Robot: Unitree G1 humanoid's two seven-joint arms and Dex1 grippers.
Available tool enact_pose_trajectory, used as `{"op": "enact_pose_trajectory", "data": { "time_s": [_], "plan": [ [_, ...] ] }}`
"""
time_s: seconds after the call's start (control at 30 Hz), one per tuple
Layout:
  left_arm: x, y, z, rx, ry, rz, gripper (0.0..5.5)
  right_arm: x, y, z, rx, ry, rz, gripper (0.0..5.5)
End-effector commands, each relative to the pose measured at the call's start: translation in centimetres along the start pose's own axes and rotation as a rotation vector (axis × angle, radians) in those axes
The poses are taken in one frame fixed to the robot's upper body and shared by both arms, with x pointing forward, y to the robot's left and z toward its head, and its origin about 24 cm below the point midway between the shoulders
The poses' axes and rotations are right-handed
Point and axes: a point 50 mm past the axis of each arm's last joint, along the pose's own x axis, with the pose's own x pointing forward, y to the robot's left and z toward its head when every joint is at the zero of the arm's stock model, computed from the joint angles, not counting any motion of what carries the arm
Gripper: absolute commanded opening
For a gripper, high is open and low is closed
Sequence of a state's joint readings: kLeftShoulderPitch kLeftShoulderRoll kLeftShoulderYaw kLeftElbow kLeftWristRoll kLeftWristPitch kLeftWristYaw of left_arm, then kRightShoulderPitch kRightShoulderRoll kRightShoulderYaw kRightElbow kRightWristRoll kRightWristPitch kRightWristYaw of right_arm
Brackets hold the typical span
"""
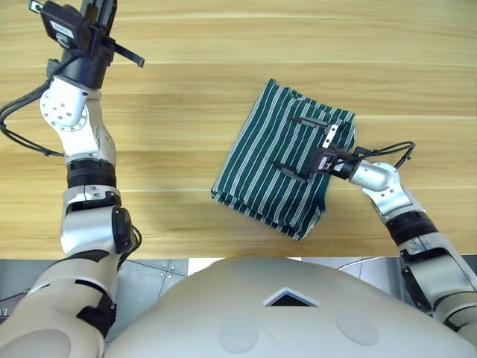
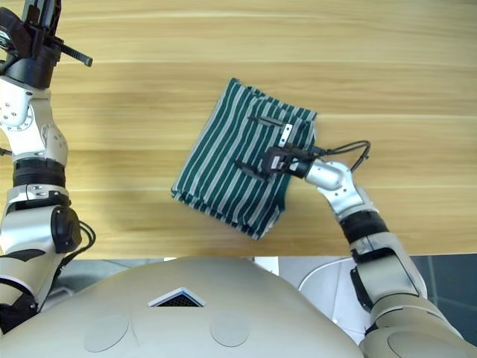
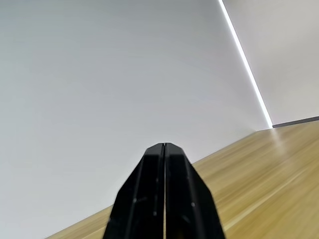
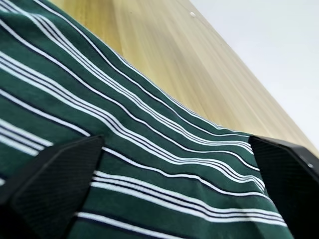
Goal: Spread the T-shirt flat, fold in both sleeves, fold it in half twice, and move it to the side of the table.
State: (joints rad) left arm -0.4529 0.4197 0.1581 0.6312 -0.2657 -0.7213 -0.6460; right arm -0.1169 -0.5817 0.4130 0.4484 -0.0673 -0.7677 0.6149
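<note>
Both head eyes look steeply down on the table [image 1: 223, 74], sharing the T-shirt [image 1: 261, 149]: toward 3 o'clock in the left eye, nearer centre in the right. The left wrist camera looks along the pressed-together left gripper [image 3: 164, 149] at a wall [image 3: 99, 74]. The right wrist camera sits close over the cloth, between the spread fingers of the right gripper [image 4: 174, 164].

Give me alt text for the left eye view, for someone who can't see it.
A green-and-white striped T-shirt, folded into a compact rectangle, lies on a light wooden table, with the right end effector spread open over its right half. The left arm is held over the table's far left side.
</note>
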Motion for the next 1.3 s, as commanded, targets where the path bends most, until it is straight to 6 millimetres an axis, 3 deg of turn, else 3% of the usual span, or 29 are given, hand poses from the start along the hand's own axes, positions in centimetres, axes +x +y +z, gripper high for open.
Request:
{"op": "enact_pose_trajectory", "data": {
  "time_s": [0.03, 0.3, 0.5, 0.63, 0.77, 0.87, 1.07, 1.17, 1.3],
  "plan": [
    [-0.1, -1.2, 0.0, 0.014, -0.009, -0.095, 0.03, -3.6, 1.7, -1.6, 0.010, 0.160, 0.178, 5.40],
    [-1.4, -3.8, -0.2, 0.030, -0.008, -0.344, 0.03, -6.9, -0.9, 1.1, -0.073, 0.112, 0.199, 5.40],
    [-3.7, -7.1, 0.0, 0.032, 0.030, -0.696, 0.03, -7.6, -5.0, 4.2, -0.123, -0.043, -0.049, 5.40],
    [-4.1, -7.9, 0.7, 0.016, 0.032, -0.840, 0.03, -7.7, -6.5, 4.5, -0.148, -0.057, -0.164, 5.40],
    [-6.5, -9.3, 1.8, -0.032, 0.071, -1.107, 0.03, -10.1, -4.2, 4.1, -0.137, 0.051, 0.010, 5.40],
    [-7.5, -9.3, 2.0, -0.026, 0.123, -1.217, 0.03, -13.2, -2.6, 3.7, -0.121, 0.172, 0.137, 5.40],
    [-9.0, -11.0, 1.6, 0.003, 0.185, -1.349, 0.03, -17.4, -1.5, 3.9, -0.087, 0.336, 0.207, 5.40],
    [-9.5, -11.8, 1.3, 0.008, 0.196, -1.367, 0.03, -18.5, -1.3, 4.1, -0.083, 0.384, 0.209, 5.40],
    [-9.9, -12.7, 1.5, -0.010, 0.189, -1.386, 0.03, -18.5, -0.1, 4.3, -0.064, 0.388, 0.250, 5.40]
  ]
}}
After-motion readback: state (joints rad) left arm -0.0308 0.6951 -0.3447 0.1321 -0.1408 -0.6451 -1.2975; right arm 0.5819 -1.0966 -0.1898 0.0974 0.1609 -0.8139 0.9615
